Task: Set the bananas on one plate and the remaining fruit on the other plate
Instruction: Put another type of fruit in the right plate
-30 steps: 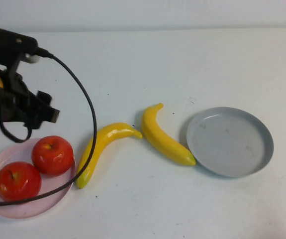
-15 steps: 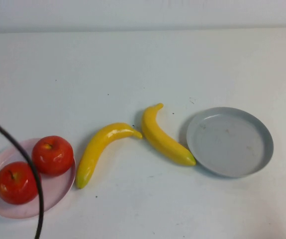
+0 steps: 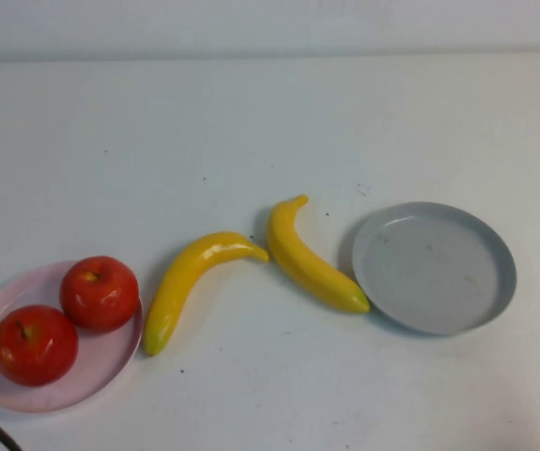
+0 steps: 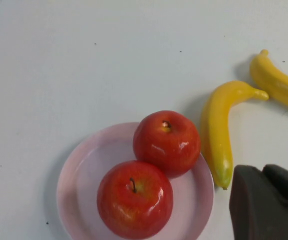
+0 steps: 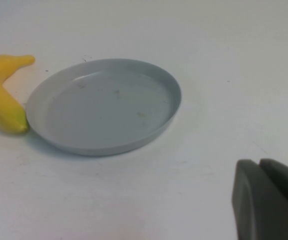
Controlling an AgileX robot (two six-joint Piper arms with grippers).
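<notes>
Both jaws closed, left jaws (image 4: pixel 266 202) above table, right jaws (image 5: pixel 269 197) near grey plate (image 5: pixel 103 145)

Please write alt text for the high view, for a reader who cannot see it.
Two red apples sit on a pale pink plate at the table's left; two yellow bananas lie on the white table between it and an empty grey plate at right. Neither the left gripper nor the right gripper appears.

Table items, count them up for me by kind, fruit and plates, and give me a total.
Apples: 2, one and another, both on the pink plate.
Bananas: 2, one and another, both on the table.
Plates: 2, the pink plate and the empty grey plate.
Total: 6.
Left gripper and right gripper are shut, holding nothing.
</notes>
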